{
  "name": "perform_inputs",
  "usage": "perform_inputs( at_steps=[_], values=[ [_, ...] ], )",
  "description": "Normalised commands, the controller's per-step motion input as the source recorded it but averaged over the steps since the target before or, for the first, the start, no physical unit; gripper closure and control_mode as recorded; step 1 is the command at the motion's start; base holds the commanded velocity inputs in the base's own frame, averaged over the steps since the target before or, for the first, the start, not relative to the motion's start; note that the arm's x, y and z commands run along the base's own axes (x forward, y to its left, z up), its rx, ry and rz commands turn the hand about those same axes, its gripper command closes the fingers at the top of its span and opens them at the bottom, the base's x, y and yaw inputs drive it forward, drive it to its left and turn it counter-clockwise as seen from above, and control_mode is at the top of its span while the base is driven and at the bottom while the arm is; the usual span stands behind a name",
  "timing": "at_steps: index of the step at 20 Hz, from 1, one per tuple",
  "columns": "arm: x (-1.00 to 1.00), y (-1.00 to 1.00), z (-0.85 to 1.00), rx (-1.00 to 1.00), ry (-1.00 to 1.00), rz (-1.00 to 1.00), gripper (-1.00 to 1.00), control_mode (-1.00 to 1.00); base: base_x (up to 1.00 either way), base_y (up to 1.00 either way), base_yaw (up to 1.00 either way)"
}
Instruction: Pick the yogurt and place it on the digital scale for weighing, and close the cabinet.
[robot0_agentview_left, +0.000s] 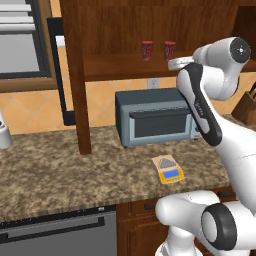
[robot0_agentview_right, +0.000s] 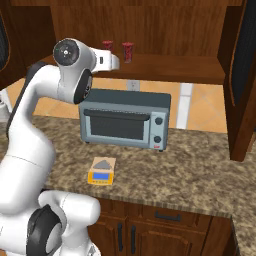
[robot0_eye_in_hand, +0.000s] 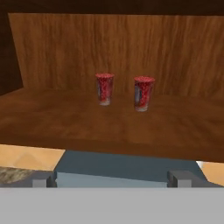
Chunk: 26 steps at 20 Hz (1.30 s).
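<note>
— Two red cups on the shelf, you say. Where exactly?

— Both stand upright on the open shelf of the cabinet (robot0_agentview_left: 105, 37), side by side but apart, a little back from the shelf's front edge. The left red cup (robot0_eye_in_hand: 104, 89) and the right red cup (robot0_eye_in_hand: 143, 93) look alike, so I cannot tell which one is the yogurt.

— And your gripper?

— My gripper (robot0_eye_in_hand: 112, 178) is raised in front of the shelf, pointed at the two cups. My fingertips (robot0_eye_in_hand: 43, 179) stand wide apart with nothing between them, and they are well short of both cups.

— What is under you?

— The grey toaster oven (robot0_agentview_left: 155, 116) sits on the speckled counter (robot0_agentview_left: 60, 165), directly below the shelf. I see its top just beneath my fingers.

— The digital scale?

— It lies flat on the counter in front of the toaster oven, near the counter's front edge: digital scale (robot0_agentview_left: 168, 169), yellow-orange rim, blue display strip toward me. Its plate is bare.

— The cabinet doors?

— One door (robot0_agentview_right: 242, 75) hangs open on the right, swung out toward me. Another open door edge (robot0_agentview_left: 77, 75) runs down on the left, reaching to the counter in my view.

— Anything else nearby?

— A wall outlet (robot0_agentview_left: 153, 83) behind the oven, and drawers (robot0_agentview_right: 165, 217) below the counter.
</note>
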Motion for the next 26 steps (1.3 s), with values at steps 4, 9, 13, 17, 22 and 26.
perform_inputs(
  at_steps=[4,9,13,17,22,26],
  values=[
    [0.4,0.0,0.0,0.0,0.0,0.0,-1.0,-1.0,0.0,0.0,0.0],
    [0.39,0.0,0.0,0.0,0.0,0.0,-1.0,-1.0,0.0,0.0,0.0],
    [0.39,-0.05,0.04,0.0,0.0,0.0,-1.0,-1.0,0.0,0.0,0.0],
    [0.3,-0.31,0.31,0.01,-0.08,0.0,-1.0,-1.0,0.0,0.0,0.0],
    [0.29,-0.16,0.37,0.01,-0.03,0.0,-1.0,-1.0,0.0,0.0,0.0],
    [0.39,-0.21,0.1,0.0,0.03,0.0,-1.0,-1.0,0.0,0.0,0.0]
  ],
)
